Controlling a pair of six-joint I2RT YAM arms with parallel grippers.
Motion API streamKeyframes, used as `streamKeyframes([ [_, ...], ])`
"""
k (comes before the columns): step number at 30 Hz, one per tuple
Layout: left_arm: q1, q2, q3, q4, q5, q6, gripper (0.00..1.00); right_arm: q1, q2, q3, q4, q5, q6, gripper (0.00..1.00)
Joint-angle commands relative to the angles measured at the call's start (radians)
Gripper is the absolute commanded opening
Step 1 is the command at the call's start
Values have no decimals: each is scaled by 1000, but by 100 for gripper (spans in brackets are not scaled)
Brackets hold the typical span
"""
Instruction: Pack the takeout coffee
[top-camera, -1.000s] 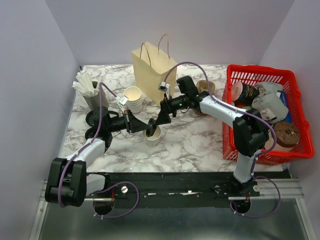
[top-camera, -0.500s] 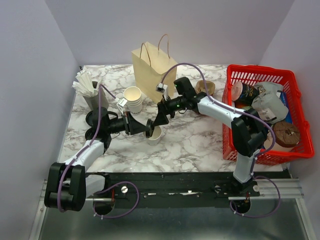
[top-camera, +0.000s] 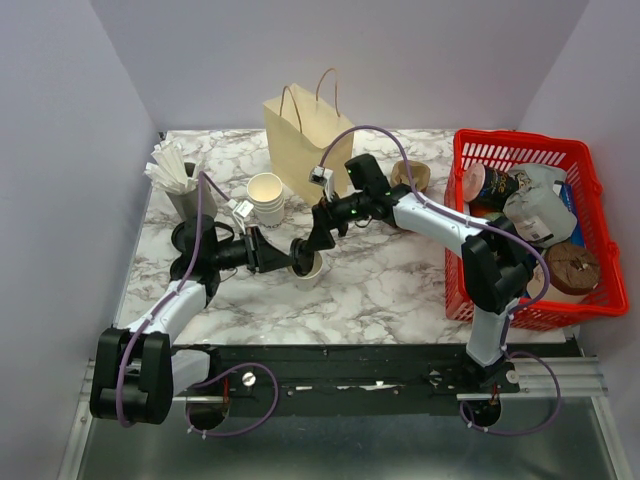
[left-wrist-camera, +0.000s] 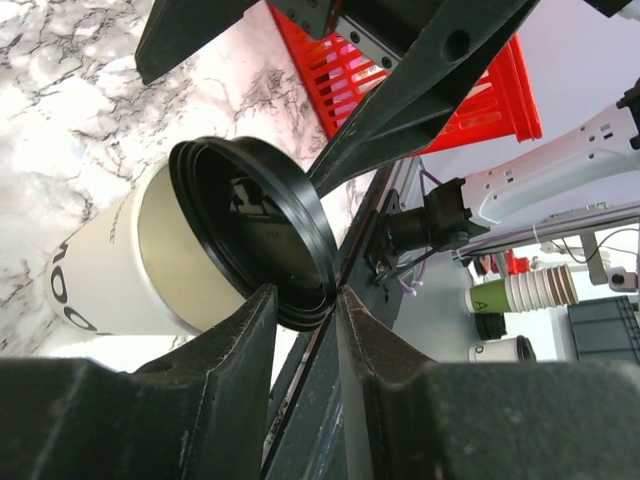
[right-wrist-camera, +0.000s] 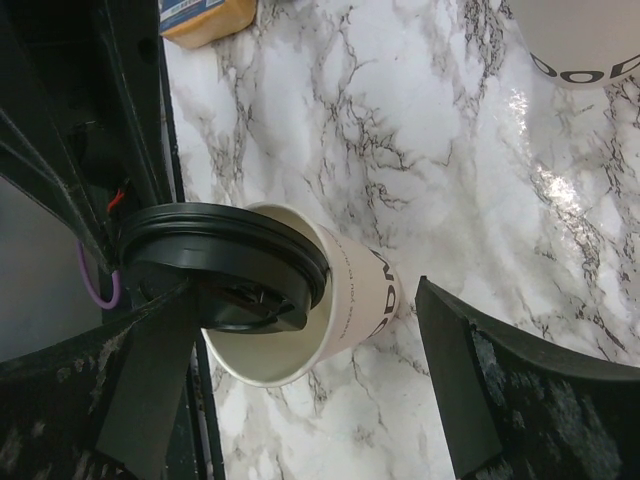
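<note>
The takeout coffee is a small white paper cup (top-camera: 310, 267) (right-wrist-camera: 360, 290) (left-wrist-camera: 110, 270) on the marble table in front of the paper bag (top-camera: 305, 140). Its black lid (top-camera: 298, 253) (right-wrist-camera: 220, 250) (left-wrist-camera: 255, 225) lies tilted over the mouth, one edge dipping inside. My left gripper (top-camera: 280, 254) (left-wrist-camera: 306, 300) comes in from the left. Its fingers are slightly apart around the lid's lower rim. My right gripper (top-camera: 315, 238) (right-wrist-camera: 305, 290) hangs above, wide open. One finger (right-wrist-camera: 150, 380) is under the lid and the other (right-wrist-camera: 480, 380) stands clear beside the cup.
A stack of lidless white cups (top-camera: 266, 197) stands behind the left gripper. Loose black lids (top-camera: 188, 240) and a holder of straws (top-camera: 175, 178) are at the far left. A red basket (top-camera: 520, 142) of goods fills the right side.
My left gripper's fingers have parted around the lid's rim. The right gripper has hardly moved. Cup and lid have barely shifted.
</note>
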Motion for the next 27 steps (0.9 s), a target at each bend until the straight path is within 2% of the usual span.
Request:
streamKeyframes([
  [1,13,-11,27,-39,-25,46,40,13,22,33,4,25,-13,96],
  [12,31,-17,60,-108,-34,98,43,17,27,35,-6,36,-16,96],
  [18,36,-13,104,-203,-91,200,45,20,35,42,-7,39,-15,96],
  [27,36,1,124,-278,-156,273,45,19,41,44,-9,39,-11,96],
])
